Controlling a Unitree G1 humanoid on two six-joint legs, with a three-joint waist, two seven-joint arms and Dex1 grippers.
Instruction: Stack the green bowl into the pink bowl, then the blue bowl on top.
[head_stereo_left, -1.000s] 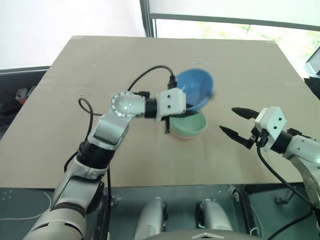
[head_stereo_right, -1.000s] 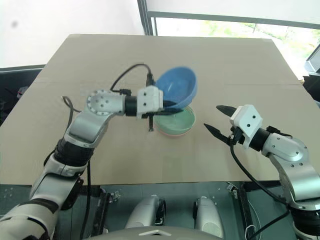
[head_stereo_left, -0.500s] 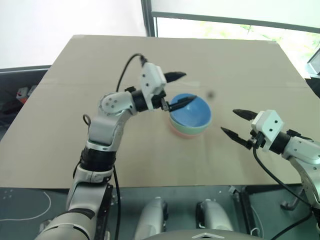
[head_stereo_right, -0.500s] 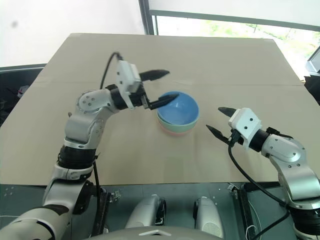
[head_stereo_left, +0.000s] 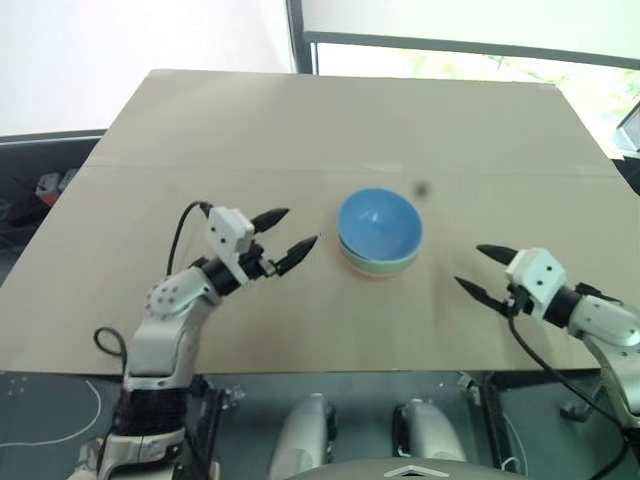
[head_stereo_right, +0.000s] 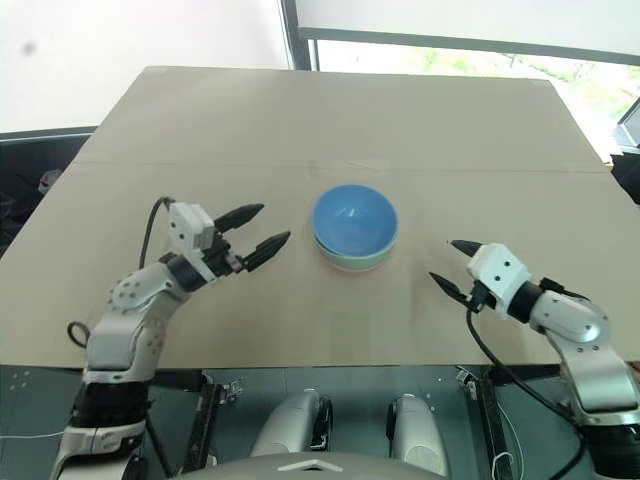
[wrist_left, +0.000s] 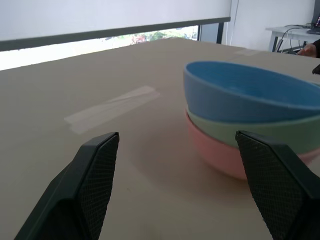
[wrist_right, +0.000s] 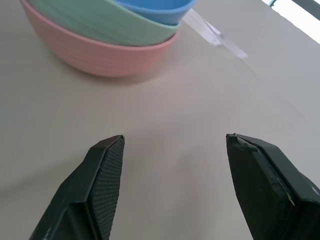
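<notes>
Three bowls stand nested in the middle of the table. The blue bowl is on top, inside the green bowl, which sits in the pink bowl. My left gripper is open and empty, a short way left of the stack and clear of it. At the stack's right, toward the table's front edge, my right gripper is open with nothing between its fingers.
The bowls rest on a tan cardboard-covered table with a strip of clear tape behind the stack. A window frame rises past the far edge, and dark floor shows beyond both side edges.
My left gripper let go of the blue bowl, which now sits in the stack, and drew back left and down. My right gripper sank a little toward the front right.
</notes>
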